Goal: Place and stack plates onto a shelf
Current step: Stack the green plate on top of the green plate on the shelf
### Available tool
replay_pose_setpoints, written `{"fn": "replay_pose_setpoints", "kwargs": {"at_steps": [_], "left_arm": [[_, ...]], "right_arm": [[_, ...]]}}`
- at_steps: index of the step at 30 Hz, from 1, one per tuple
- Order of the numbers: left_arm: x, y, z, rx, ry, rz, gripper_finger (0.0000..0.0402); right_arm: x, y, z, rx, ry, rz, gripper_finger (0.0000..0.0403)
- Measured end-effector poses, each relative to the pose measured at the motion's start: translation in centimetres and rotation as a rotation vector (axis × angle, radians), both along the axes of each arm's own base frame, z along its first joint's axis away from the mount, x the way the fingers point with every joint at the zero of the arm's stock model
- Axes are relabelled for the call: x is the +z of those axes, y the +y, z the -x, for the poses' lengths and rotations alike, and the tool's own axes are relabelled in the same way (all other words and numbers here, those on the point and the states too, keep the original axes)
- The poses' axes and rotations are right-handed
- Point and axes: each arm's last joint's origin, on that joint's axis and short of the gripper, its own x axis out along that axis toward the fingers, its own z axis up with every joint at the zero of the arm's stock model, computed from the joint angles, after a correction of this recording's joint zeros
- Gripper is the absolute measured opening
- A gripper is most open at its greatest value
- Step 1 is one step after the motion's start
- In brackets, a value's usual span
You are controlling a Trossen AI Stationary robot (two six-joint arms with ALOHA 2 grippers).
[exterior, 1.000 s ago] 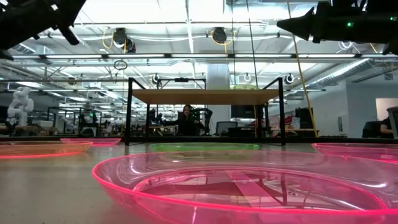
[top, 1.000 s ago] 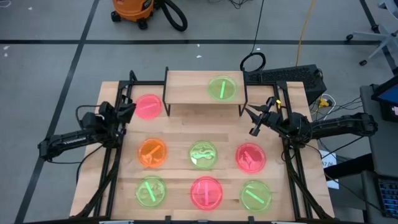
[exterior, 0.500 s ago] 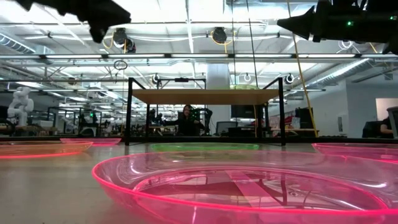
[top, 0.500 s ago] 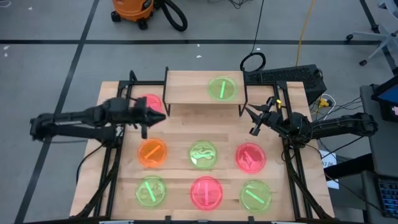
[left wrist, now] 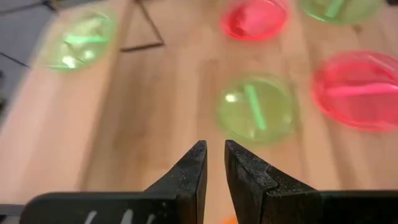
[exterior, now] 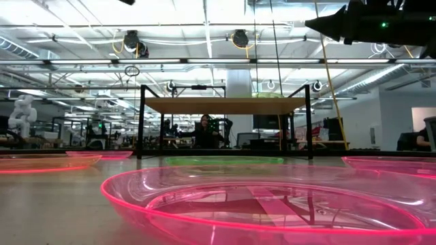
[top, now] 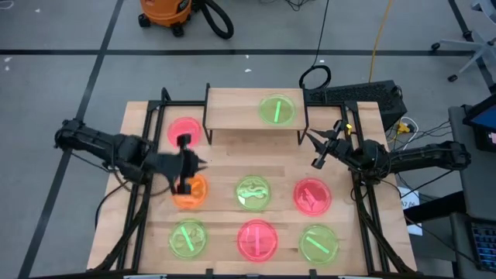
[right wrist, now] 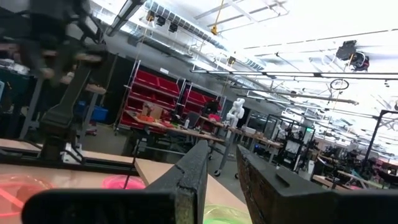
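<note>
The shelf [top: 232, 108] stands at the table's far side with one green plate [top: 277, 109] lying flat on it. A pink plate [top: 184, 129] lies to its left on the table. Nearer lie an orange plate [top: 191, 194], a green plate [top: 253, 192] and a red plate [top: 311, 195], then a front row of green [top: 188, 239], pink [top: 257, 239] and green [top: 318, 242]. My left gripper [left wrist: 212, 155] hovers over the orange plate's far edge, tipped down, open by a narrow gap, with nothing in it. My right gripper [right wrist: 222, 163] waits by the shelf's right front leg, also narrowly open.
Black frame rails [top: 139, 217] run along the table's left and right sides. Bare wood [top: 256, 155] lies between the shelf and the middle row of plates. In the low view the front pink plate [exterior: 266, 204] fills the foreground, and the shelf [exterior: 225, 105] stands behind it.
My left arm has swung out from the table's left edge beside the pink plate, toward the middle and the near side. It now reaches over the orange plate. It has moved out of the top of the low view and tipped its gripper downward. No plate has moved.
</note>
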Motion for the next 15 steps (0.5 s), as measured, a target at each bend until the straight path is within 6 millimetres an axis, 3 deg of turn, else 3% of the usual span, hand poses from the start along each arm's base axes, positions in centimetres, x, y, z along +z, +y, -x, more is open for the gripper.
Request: {"fn": "replay_pose_setpoints", "kwargs": {"at_steps": [7,12,15], "left_arm": [[-6.8,-5.6,-1.7,0.000,0.212,0.031,0.0062],[-11.7,-8.1,-0.4,0.054,0.383,0.115,0.0062],[-13.5,-8.8,0.6,0.073,0.445,0.144,0.0062]], "right_arm": [[0.1,0.0,0.1,0.006,-0.019,-0.020,0.0070],[0.1,0.0,0.1,0.009,-0.018,-0.030,0.0070],[0.1,0.0,0.1,0.009,-0.018,-0.030,0.0070]]}}
